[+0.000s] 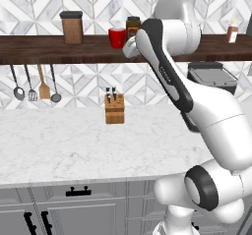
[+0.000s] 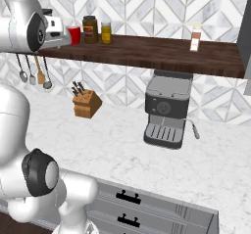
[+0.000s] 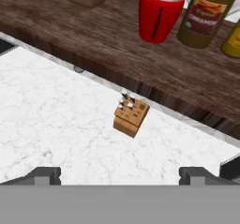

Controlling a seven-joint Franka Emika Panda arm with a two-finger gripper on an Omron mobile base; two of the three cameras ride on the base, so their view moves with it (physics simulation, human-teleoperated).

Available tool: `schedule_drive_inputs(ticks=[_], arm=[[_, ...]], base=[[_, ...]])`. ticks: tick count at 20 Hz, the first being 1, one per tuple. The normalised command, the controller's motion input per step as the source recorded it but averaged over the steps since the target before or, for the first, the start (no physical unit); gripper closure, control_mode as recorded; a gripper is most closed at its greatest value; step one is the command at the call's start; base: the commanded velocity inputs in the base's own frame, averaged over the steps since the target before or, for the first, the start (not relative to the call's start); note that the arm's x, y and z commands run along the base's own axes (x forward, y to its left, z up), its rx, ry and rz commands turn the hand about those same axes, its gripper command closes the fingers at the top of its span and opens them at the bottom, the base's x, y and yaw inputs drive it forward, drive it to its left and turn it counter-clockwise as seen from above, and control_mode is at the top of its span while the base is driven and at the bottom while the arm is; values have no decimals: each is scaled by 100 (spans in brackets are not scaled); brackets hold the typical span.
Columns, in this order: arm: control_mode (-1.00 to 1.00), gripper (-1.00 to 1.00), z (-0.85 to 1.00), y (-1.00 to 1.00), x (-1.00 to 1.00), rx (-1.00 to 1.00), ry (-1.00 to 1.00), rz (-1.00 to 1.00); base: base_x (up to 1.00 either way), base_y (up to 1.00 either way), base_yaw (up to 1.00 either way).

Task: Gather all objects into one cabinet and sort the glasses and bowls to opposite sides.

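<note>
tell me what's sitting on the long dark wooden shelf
On the long dark wooden shelf: a dark-lidded brown canister, a glossy red cup, a dark brown jar, a small yellow jar and a white bottle. The arm covers part of the shelf.

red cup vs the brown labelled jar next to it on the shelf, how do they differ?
The red cup is glossy red and plain; the jar is brownish with a printed label. The cup is open-topped with a pale inside; in the right base view the jar carries a dark lid. The cup tapers slightly toward its base; the jar is straighter and taller. Both stand upright, side by side and apart, on the dark wooden shelf.
</note>
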Motion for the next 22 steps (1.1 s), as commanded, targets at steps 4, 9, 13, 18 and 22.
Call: schedule_drive_inputs(ticks=[4, 9, 13, 18, 22], arm=[[-100, -100, 4, 1, 43, 0, 0, -1], [-100, -100, 0, 0, 50, 0, 0, -4], [-100, -100, 1, 11, 47, 0, 0, -1], [-100, -100, 6, 18, 39, 0, 0, 0], [-100, -100, 4, 5, 44, 0, 0, -1]], base=[[0, 0, 0], [0, 0, 0], [0, 0, 0], [0, 0, 0], [0, 0, 0]])
